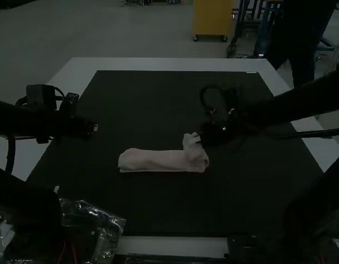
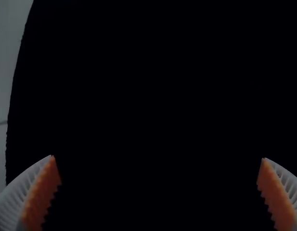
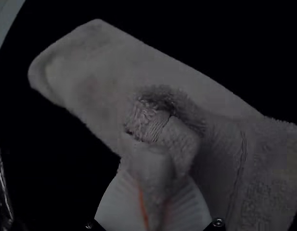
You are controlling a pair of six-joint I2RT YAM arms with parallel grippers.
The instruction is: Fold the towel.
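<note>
A pale towel lies as a narrow folded strip across the middle of the dark mat, its right end raised and bunched. At that end is my right gripper, shut on a pinched part of the cloth. From the right wrist, the towel stretches beyond my right gripper, whose fingers close around a gathered fold. My left gripper stays above the mat to the left of the towel, apart from it. In its own wrist view my left gripper is open, with nothing between its pads.
The dark mat covers most of the white table. A clear plastic bag with small hardware lies at the near left corner, by the left arm's base.
</note>
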